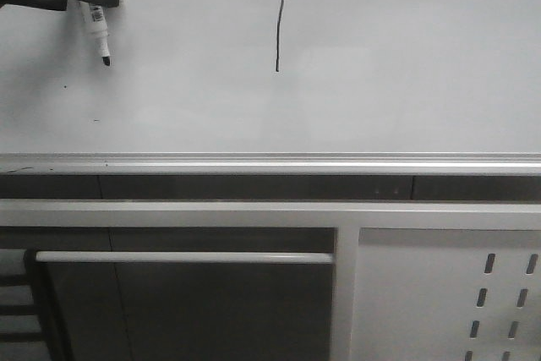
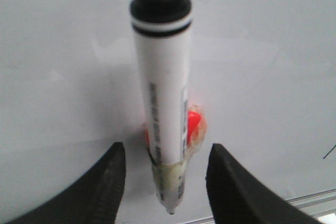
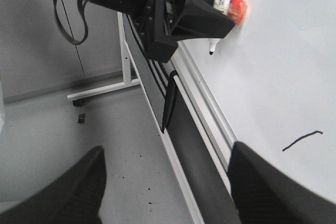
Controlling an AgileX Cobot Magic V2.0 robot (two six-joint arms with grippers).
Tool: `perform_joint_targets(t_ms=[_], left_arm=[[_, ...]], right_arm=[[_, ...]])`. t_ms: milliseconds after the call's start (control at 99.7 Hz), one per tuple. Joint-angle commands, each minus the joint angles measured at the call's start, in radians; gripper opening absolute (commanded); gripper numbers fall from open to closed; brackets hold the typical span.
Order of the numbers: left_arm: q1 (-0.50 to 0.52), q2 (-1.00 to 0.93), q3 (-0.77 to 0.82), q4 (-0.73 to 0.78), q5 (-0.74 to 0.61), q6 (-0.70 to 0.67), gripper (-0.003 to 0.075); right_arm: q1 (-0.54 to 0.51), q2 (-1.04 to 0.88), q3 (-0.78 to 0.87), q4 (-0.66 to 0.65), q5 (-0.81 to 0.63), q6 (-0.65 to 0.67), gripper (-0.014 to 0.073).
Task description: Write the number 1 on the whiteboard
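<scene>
- Number 1 (image 1: 278, 31): one thin black stroke on the whiteboard (image 1: 406, 57), long axis near-vertical in front view, slightly bowed, tiny hook at top end. Sits upper-centre of the board, well apart from the marker (image 1: 98, 31).
- Right wrist view shows the same stroke (image 3: 302, 140) lying near-horizontal in that pic, near the silver rail (image 3: 207, 103).
- Marker: one, white barrel w/ black tip. Front view: hangs upper left, tip down and a bit right, at/near the board surface; contact can't be confirmed. Left wrist view: black end cap up top, tip (image 2: 171, 211) low, between the fingers.
- Left gripper (image 2: 165, 182): jaws apart, pads not touching the barrel. Marker looks taped to an orange piece (image 2: 193, 121) behind it, seen best in wrist views.
- Right gripper (image 3: 168, 182): jaws spread wide, nothing between them, out over the floor (image 3: 121, 145). Not in front view.
- Right wrist view shows the left arm from outside, a cable loop (image 3: 68, 19) and a white wheeled stand (image 3: 113, 85).
- Front view only: a few tiny black specks on the board lower left; one white slotted panel (image 1: 448, 293) below the rail.
</scene>
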State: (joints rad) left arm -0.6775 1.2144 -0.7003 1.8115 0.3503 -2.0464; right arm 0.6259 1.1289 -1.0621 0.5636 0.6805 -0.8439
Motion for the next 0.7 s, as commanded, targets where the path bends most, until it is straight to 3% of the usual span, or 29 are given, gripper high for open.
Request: perform_joint_targets(t_ms=[0, 421, 491, 612, 692], left_arm=[[0.001, -0.020, -0.035, 0.049, 0.037, 0.001, 0.0338], [0.001, -0.256, 0.065, 0.049, -0.132, 0.001, 0.0323], [0.001, -0.322, 0.097, 0.049, -0.166, 0.001, 0.0244], [0.001, -0.436, 0.156, 0.049, -0.211, 0.003, -0.0020], [0.001, -0.508, 0.195, 0.049, -0.226, 0.006, -0.0018]], right_arm=[[-0.008, -0.026, -0.028, 0.019, -0.058, -0.003, 0.0449], [-0.008, -0.026, -0.028, 0.018, -0.043, -0.003, 0.0449], [-0.008, -0.031, -0.028, 0.007, -0.041, -0.003, 0.0449], [-0.008, -0.039, -0.028, -0.024, -0.018, -0.003, 0.0398], [-0.008, -0.048, -0.028, -0.029, 0.013, -0.001, 0.0296]])
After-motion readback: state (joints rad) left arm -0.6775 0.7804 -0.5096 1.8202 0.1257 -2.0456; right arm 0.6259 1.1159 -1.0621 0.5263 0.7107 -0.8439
